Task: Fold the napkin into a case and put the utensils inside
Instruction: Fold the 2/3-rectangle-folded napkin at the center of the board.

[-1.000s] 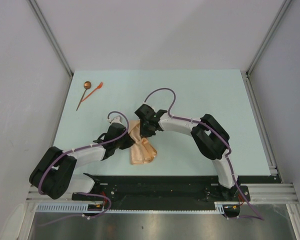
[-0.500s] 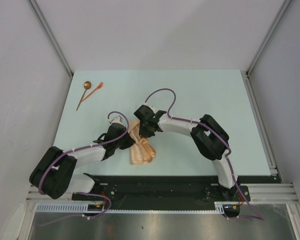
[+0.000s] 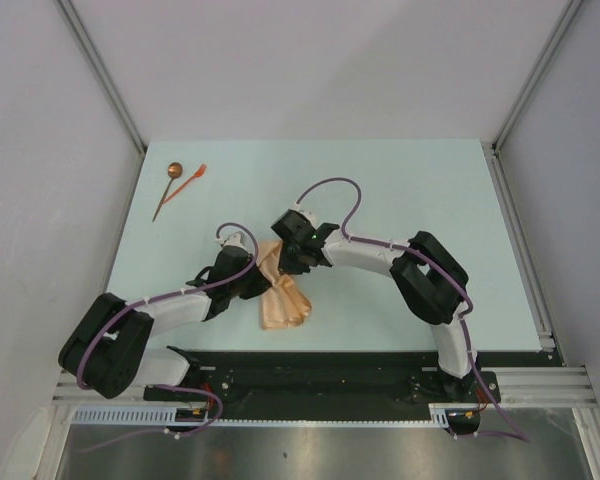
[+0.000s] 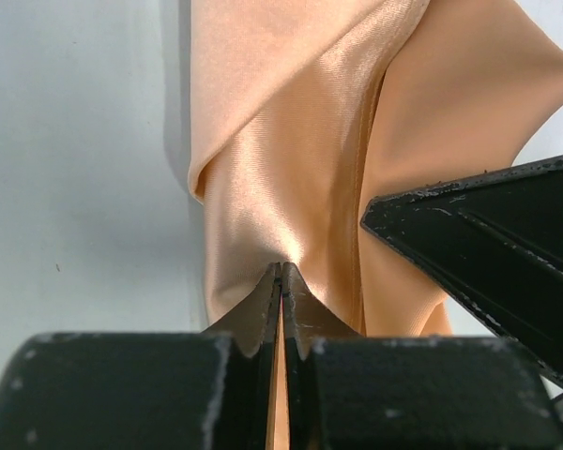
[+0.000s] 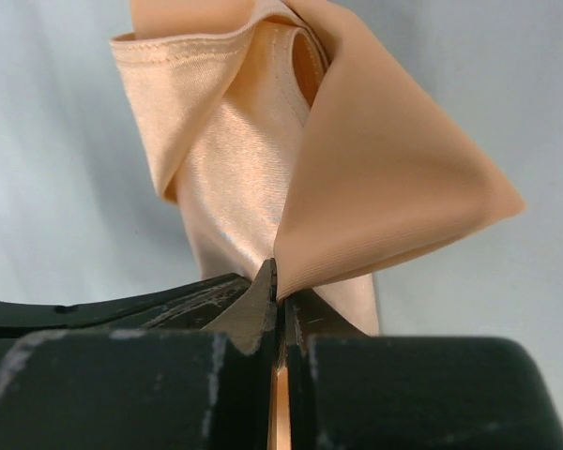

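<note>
The tan-orange napkin [image 3: 285, 295] hangs bunched and folded over itself near the table's front middle, held between both arms. My left gripper [image 3: 264, 285] is shut on a fold of the napkin [image 4: 291, 187]. My right gripper [image 3: 290, 265] is shut on another edge of the napkin [image 5: 375, 178], close beside the left one. The right gripper's finger shows in the left wrist view [image 4: 488, 244]. The spoon [image 3: 169, 186] and the orange-red fork piece [image 3: 191, 181] lie together at the table's far left, apart from both grippers.
The pale green table [image 3: 400, 200] has metal frame rails on its left and right sides. The black base rail [image 3: 320, 375] runs along the near edge. Purple cables loop over both arms.
The right arm has shifted slightly, its elbow moving a little to the right. The napkin and the left arm stay almost as they were.
</note>
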